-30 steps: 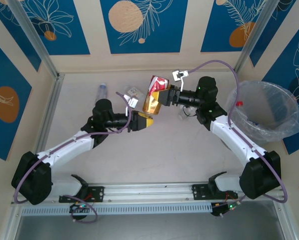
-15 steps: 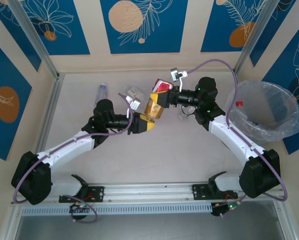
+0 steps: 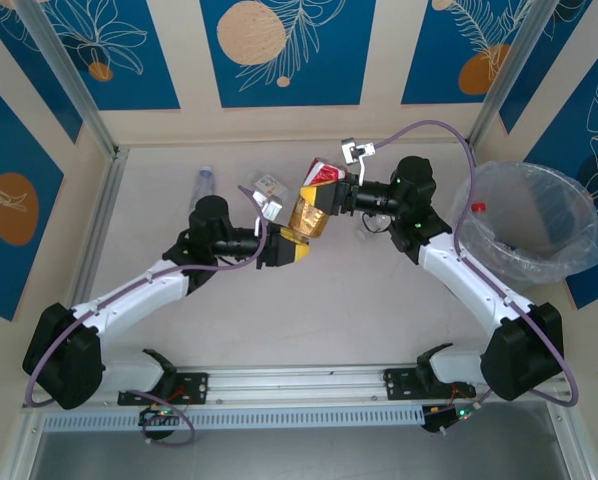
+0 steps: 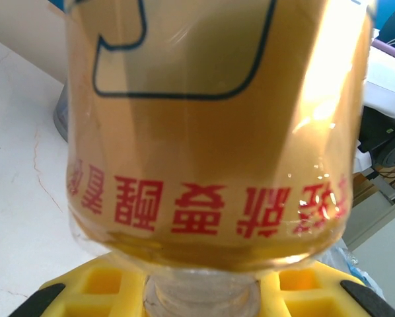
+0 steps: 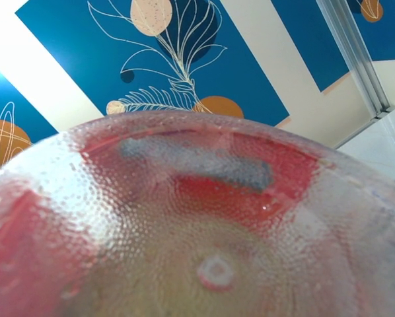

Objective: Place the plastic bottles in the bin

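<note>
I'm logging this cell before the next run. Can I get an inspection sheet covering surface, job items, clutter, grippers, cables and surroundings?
Surface: pale table; faint cracks show in the left wrist view.
Job's things: amber bottle with a red label, held up between the arms; clear bottle lying at far left; bin at right, with a red cap inside.
Clutter: small clear item beyond the left arm; what it is cannot be told.
Grippers: right gripper shut on the amber bottle's base end; left gripper has its yellow pads beside the bottle's neck, clamping unclear.
Cables: purple cable looping over the right arm; another runs along the left arm.
Surroundings: blue leaf-pattern wall panels.
</note>
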You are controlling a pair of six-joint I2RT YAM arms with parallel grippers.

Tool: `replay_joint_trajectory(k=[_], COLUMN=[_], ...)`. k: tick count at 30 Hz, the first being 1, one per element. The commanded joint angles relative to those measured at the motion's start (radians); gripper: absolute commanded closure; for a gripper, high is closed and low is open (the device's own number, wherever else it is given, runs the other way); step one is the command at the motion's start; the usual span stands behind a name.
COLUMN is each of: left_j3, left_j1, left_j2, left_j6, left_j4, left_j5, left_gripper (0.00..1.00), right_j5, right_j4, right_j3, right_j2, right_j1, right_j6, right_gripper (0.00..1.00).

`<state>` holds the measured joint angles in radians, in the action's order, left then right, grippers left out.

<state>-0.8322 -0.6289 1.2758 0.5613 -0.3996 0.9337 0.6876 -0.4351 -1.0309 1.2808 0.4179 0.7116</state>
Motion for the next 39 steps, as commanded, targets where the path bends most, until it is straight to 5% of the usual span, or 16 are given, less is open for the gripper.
replay_joint_trajectory(k=[1,2,3,9,18,30,39], left_j3=[-0.04,-0.043,-0.044,-0.03,-0.044,-0.11,-0.136], left_j1=[-0.01,-0.011,-0.01,-0.01,-0.01,-0.008,-0.009], left_j2=[-0.003,-0.003,-0.004,-0.025,-0.023,0.065,0.117], left_j6=[-0.023,-0.03,-0.039,-0.081,-0.13,-0.088,-0.065], left_j4=[0.094,0.112,0.125,0.141,0.262,0.449,0.475], left_j5=[-0.05,-0.058,-0.065,-0.069,-0.209,-0.564,-0.626], left_gripper=[0.66,0.37,0.26,0.02,0.01,0.01,0.01], right_j5=[-0.082,-0.093,-0.106,-0.223,-0.505,-0.613,-0.749], right_j4=[0.033,0.046,0.064,0.264,0.656,0.998,1.061], right_j3=[0.015,0.017,0.02,-0.006,-0.136,-0.383,-0.472], right_j2=[-0.035,-0.042,-0.052,-0.111,-0.178,-0.179,-0.227], right_j1=[-0.005,-0.007,-0.011,-0.041,-0.089,-0.261,-0.442], right_j6=[-0.093,-0.102,-0.115,-0.21,-0.332,-0.44,-0.509], right_gripper=[0.58,0.58,0.58,0.64,0.65,0.64,0.63])
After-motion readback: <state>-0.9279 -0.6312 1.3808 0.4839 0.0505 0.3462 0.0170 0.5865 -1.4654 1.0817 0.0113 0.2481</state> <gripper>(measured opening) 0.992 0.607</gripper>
